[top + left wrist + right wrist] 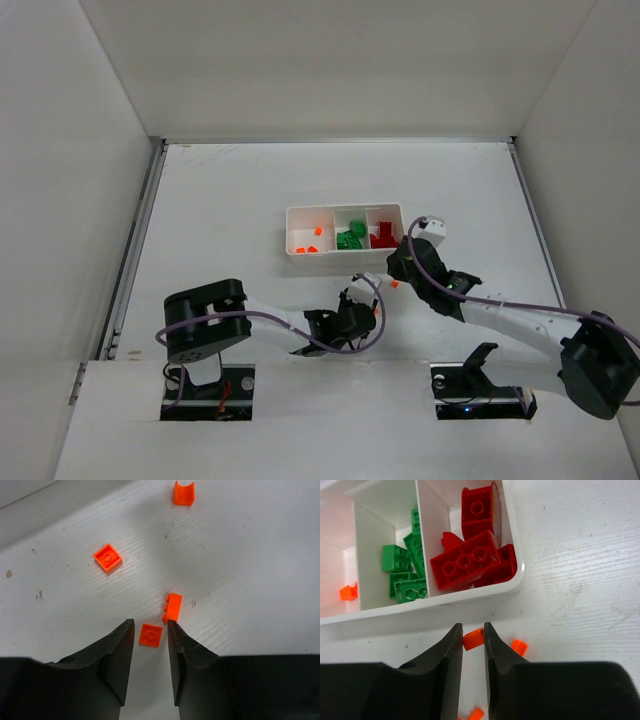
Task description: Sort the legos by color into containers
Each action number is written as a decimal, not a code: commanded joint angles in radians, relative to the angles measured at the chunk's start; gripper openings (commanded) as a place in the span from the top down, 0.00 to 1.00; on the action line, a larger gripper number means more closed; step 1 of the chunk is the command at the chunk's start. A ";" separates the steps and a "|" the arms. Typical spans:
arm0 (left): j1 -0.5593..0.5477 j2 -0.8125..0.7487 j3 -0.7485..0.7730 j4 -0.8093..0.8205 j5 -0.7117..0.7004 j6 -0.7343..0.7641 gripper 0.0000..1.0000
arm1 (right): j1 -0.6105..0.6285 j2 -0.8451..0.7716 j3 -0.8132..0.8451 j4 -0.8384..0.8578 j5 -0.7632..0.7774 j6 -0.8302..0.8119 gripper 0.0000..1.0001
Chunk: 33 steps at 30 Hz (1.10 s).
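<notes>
Right pincer point(473, 630) is nipped tight on an orange bit point(473, 639) just outside the tray point(470, 597), below its red compartment. Left pincer point(150, 625), nearer me than the tray, straddles an orange tile point(150, 634), jaws apart. Next, I reckon: lift my bit across to the tray's orange end.

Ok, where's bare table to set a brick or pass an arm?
Free: the table beyond the tray to the back wall, and the stretch left of the tray toward the left wall. Crowded: the strip in front of the tray, where the left gripper, the right gripper with its orange brick, and loose orange bits sit close together.
</notes>
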 commanded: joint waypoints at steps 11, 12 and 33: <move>-0.022 -0.006 -0.003 -0.118 0.006 0.023 0.68 | 0.007 -0.071 -0.006 -0.014 0.002 0.007 0.80; -0.025 -0.006 -0.005 -0.118 0.006 0.028 0.67 | 0.007 -0.069 -0.006 -0.012 0.002 0.007 0.80; -0.028 -0.302 -0.109 -0.172 -0.110 0.011 0.90 | 0.040 0.015 0.150 0.063 -0.063 -0.058 0.80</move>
